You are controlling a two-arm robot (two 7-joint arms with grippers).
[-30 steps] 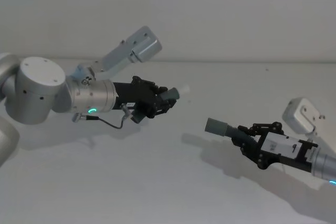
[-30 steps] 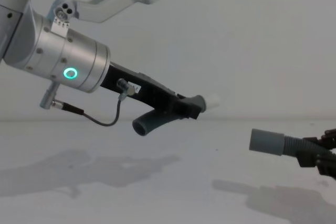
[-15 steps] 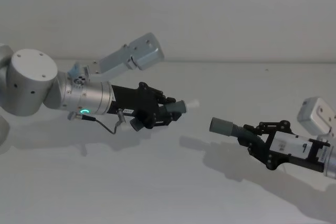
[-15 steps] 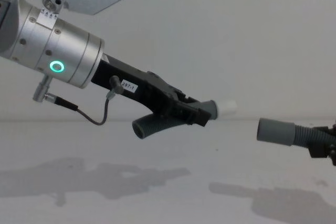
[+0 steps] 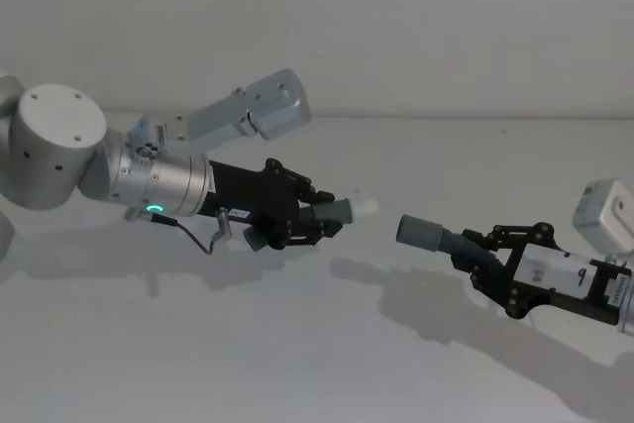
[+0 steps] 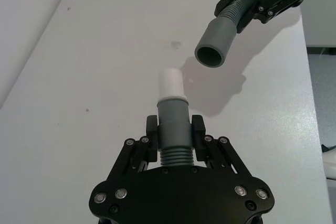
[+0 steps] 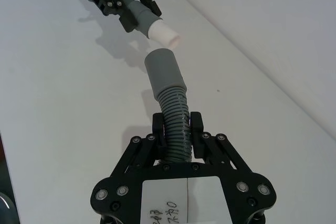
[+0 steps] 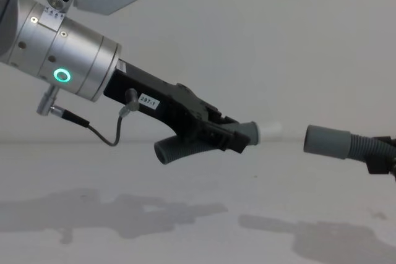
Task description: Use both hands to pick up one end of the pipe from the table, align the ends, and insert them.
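Left gripper: the black two-finger left gripper [image 5: 319,219], on a silver arm with a green ring light [image 5: 149,211], is clamped on the cuff of a short dark grey ribbed left hose piece [image 5: 338,211]. It is held in the air left of centre, above the plain off-white table [image 5: 297,354].
Right gripper: the black right gripper [image 5: 474,251], low on the right, grips the ribs of the right hose piece [image 7: 176,111], also clear of the table.
The ends: the narrow white spigot [image 5: 366,207] points right at the mouth of the wider smooth grey sleeve [image 5: 420,233]. The two are near each other but not touching.
Change: over the last second the left arm has reached right and dipped while the right arm lifted. The gap has narrowed, and in the chest view the ends now sit almost level.
Meaning: picking up looks done and aligning is well along, with insertion not yet begun. In the left wrist view the sleeve mouth [image 6: 212,55] lies off the spigot's line and at an angle, so a sideways correction seems due before pushing.
Around: a thin black cable [image 8: 102,137] loops under the left arm, and the free tail of the left hose [image 8: 168,149] hangs below the fingers.
In the way: nothing lies between the two ends.
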